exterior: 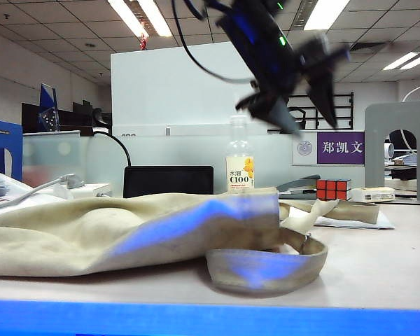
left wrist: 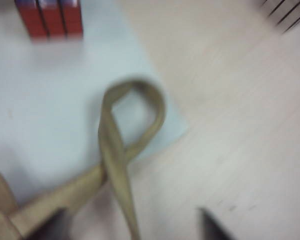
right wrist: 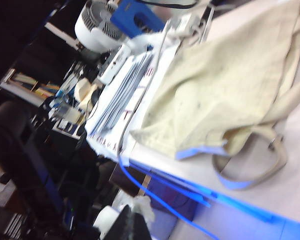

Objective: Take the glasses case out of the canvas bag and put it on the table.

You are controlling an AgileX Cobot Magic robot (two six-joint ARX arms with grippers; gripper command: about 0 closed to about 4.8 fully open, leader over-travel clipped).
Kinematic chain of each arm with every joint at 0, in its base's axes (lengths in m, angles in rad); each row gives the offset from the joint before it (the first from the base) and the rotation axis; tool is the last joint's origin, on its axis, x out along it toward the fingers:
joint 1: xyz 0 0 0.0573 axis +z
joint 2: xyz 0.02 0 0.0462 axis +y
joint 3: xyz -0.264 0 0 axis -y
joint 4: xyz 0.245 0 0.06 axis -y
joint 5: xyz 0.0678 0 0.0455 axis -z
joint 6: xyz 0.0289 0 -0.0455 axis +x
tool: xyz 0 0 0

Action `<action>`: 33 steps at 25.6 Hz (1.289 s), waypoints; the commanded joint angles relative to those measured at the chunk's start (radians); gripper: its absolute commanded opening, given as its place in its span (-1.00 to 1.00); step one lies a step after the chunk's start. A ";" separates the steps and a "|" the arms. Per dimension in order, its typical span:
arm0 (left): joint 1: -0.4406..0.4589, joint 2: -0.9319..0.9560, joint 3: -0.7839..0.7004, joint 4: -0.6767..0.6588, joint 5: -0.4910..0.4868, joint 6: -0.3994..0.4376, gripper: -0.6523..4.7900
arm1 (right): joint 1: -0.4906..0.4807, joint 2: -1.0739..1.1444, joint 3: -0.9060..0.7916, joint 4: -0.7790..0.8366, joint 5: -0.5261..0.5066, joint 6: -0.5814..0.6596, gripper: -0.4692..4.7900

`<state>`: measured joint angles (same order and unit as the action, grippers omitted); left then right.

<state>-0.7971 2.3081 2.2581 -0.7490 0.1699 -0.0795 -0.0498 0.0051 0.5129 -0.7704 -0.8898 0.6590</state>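
The cream canvas bag (exterior: 126,231) lies slumped on the table (exterior: 378,259), with one strap looped toward the front edge. The glasses case shows in no view. My left gripper (exterior: 301,112) hangs high above the bag's right end, blurred, with its fingers spread open. In the left wrist view the left gripper (left wrist: 131,216) stands open and empty over a twisted bag strap (left wrist: 112,145). My right gripper (right wrist: 132,222) is shut on nothing, off the table's near edge and apart from the bag (right wrist: 225,90). It does not show in the exterior view.
A Rubik's cube (exterior: 334,189) stands behind the bag's right end, on a white sheet (left wrist: 50,100) that lies under the strap loop. A drink bottle (exterior: 239,164) stands behind the bag. Papers (right wrist: 125,85) and a fan (right wrist: 97,22) sit beyond the bag's far end.
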 commanded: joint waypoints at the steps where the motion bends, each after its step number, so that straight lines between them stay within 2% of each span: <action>1: -0.006 0.048 0.003 -0.051 -0.036 0.000 0.55 | 0.000 -0.002 0.005 -0.014 -0.046 -0.005 -0.82; 6: -0.018 0.102 0.003 -0.075 -0.019 -0.007 0.55 | 0.001 -0.002 0.005 -0.024 -0.083 -0.005 -0.82; 10: -0.029 0.130 0.003 -0.011 0.013 -0.016 0.55 | 0.001 -0.002 0.004 -0.059 -0.081 -0.006 -0.82; 15: -0.029 0.166 0.003 0.090 0.075 -0.141 0.54 | 0.002 -0.002 0.003 -0.120 -0.082 -0.044 -0.82; 18: -0.028 0.192 0.003 0.115 0.051 -0.138 0.55 | 0.008 -0.002 0.004 -0.169 -0.081 -0.061 -0.82; 20: -0.016 0.207 0.003 0.147 0.071 -0.138 0.54 | 0.027 -0.002 0.003 -0.173 -0.082 -0.076 -0.82; 21: -0.015 0.216 0.003 0.180 0.118 -0.142 0.53 | 0.043 -0.002 0.003 -0.180 -0.082 -0.087 -0.82; 22: -0.015 0.220 0.003 0.204 0.132 -0.143 0.46 | 0.050 -0.002 0.003 -0.183 -0.082 -0.087 -0.82; 23: -0.015 0.223 0.003 0.230 0.133 -0.146 0.26 | 0.053 -0.002 0.004 -0.192 -0.084 -0.087 -0.82; 26: -0.003 0.229 0.003 0.276 0.125 -0.173 -0.13 | 0.053 -0.002 0.003 -0.233 -0.085 -0.093 -0.82; 28: 0.014 0.229 0.003 0.321 0.164 -0.233 -0.83 | 0.053 -0.002 0.004 -0.258 -0.101 -0.117 -0.82; 30: 0.045 0.223 0.003 0.468 0.349 -0.336 -0.78 | 0.052 -0.002 0.004 -0.257 -0.104 -0.117 -0.82; 31: 0.061 0.214 0.004 0.576 0.457 -0.418 -0.78 | 0.052 -0.002 0.004 -0.254 -0.103 -0.117 -0.82; 33: 0.083 0.183 0.004 0.702 0.578 -0.558 -0.78 | 0.051 -0.002 0.004 -0.234 -0.098 -0.117 -0.82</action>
<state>-0.7174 2.5267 2.2570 -0.1513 0.6594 -0.5438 0.0029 0.0051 0.5129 -1.0359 -0.9878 0.5495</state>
